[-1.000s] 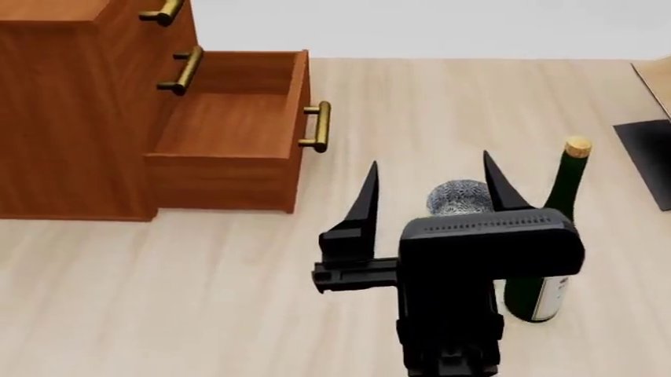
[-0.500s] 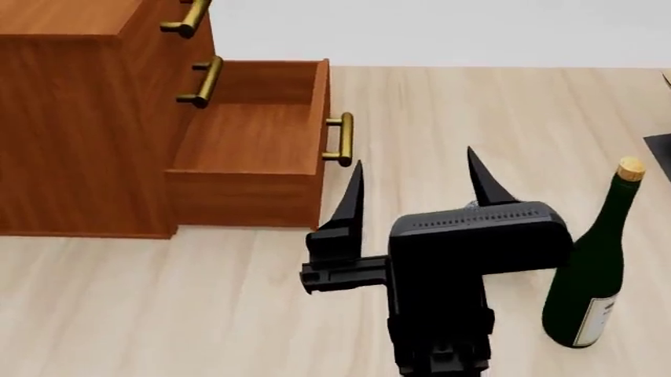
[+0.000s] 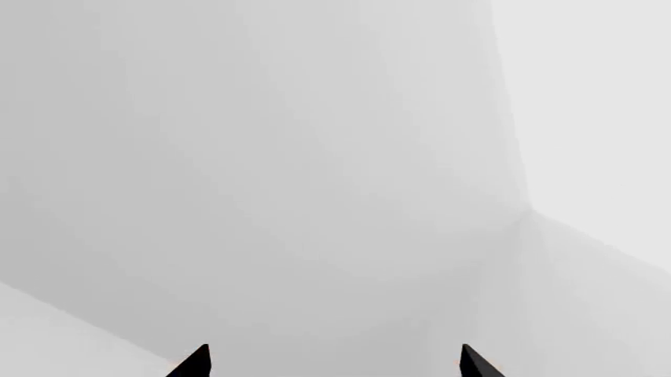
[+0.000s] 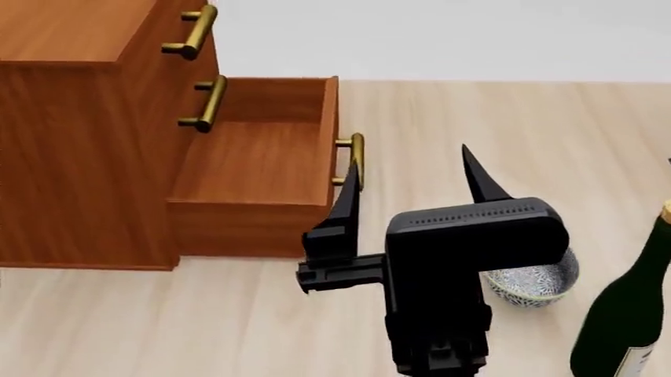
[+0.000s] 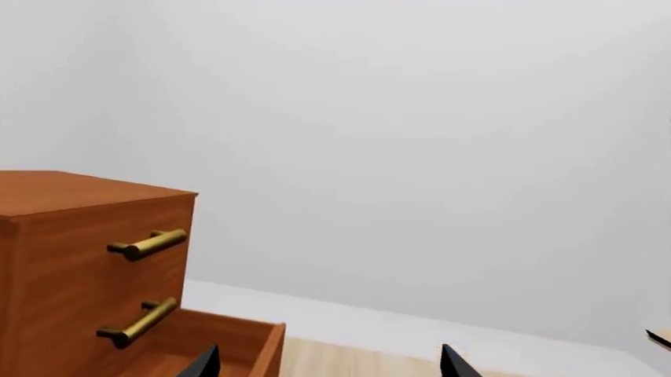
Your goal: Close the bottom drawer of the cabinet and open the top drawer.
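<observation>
Risk: right gripper (image 4: pixel 407 177), wide open and empty, may snag bottom drawer (image 4: pixel 257 169) handle, skewing the push.

We see bare tabletop (image 4: pixel 472 110) before the pulled-out bottom drawer (image 4: pixel 262 169); a bowl (image 4: pixel 533 283) and bottle (image 4: pixel 629 314) crowd the right.
</observation>
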Controlling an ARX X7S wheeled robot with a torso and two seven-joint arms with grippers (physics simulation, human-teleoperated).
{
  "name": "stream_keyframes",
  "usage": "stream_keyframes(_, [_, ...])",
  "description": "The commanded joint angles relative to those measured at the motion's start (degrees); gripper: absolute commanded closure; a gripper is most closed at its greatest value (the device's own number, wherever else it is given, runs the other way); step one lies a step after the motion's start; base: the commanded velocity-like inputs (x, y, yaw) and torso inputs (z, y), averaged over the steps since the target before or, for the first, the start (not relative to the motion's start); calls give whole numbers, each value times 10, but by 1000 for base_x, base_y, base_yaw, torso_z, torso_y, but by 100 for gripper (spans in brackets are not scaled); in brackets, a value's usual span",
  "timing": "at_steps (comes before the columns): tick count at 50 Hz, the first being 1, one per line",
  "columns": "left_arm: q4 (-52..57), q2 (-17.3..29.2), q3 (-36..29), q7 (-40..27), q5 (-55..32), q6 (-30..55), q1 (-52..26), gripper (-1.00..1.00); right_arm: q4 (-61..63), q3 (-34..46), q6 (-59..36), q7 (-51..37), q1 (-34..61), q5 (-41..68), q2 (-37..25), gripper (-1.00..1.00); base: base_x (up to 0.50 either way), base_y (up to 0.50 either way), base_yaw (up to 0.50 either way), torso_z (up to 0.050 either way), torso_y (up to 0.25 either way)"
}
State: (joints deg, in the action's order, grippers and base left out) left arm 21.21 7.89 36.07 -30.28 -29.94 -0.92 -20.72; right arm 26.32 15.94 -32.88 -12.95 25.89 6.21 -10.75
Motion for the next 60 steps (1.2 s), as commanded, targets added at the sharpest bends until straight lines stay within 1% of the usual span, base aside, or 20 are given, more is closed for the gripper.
stream_keyframes(1, [-1,4,-4,-6,0,0,2,-100,0,8,0,-6,1,-5,-5,-100,211,199,0,0,0])
stream_keyframes(15, [-4,8,-9,-8,-2,-5,3,-100,0,13,-2,-13,3,-7,-10,-100,209,260,0,0,0])
stream_keyframes(28, [-5,12,-13,-12,-5,-5,6,-100,-9,0,10,-12,-1,12,-8,-100,223,261,0,0,0])
stream_keyframes(48, [-6,17,-20,-15,-7,-8,10,-100,-14,-17,14,-16,-2,35,-8,-100,267,19,0,0,1])
stream_keyframes(60, [-5,20,-22,-17,-14,-9,12,-100,-21,-10,22,-16,0,36,-11,-100,287,0,0,0,0])
